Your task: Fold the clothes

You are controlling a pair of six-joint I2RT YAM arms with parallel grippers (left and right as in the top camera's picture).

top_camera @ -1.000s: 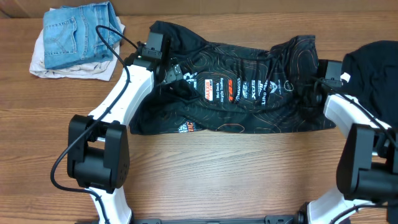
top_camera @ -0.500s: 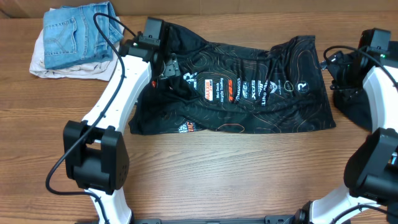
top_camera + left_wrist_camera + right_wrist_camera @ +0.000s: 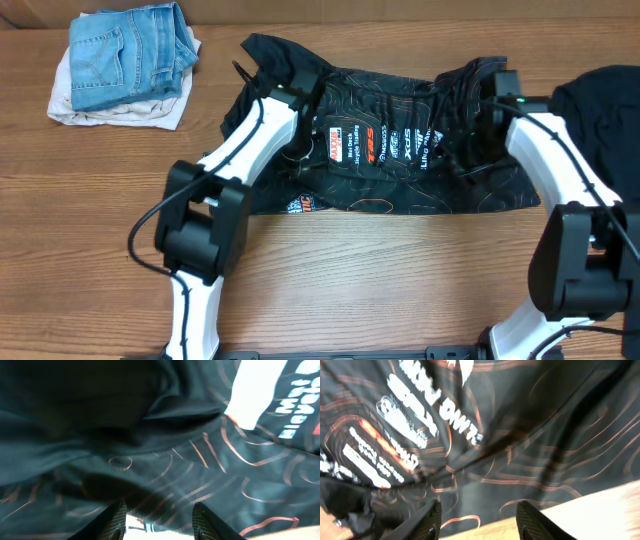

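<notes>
Fingers (image 3: 116, 519) of left gripper (image 3: 159, 522) apart over jersey (image 3: 400, 185), clamping nothing; likewise fingers (image 3: 431, 520) of right gripper (image 3: 479, 521). Jersey spread wide, rumpled, across table (image 3: 380, 290), logos up. Compared with a second ago: both arms swung inward over the cloth, left from its top-left corner, right from dark garment (image 3: 600, 110) beside its right edge.

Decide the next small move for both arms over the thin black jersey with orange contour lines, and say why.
Probably pinch the fabric: the left gripper and right gripper hang open over the thin black jersey with orange contour lines, which lies rumpled, not yet folded.
</notes>
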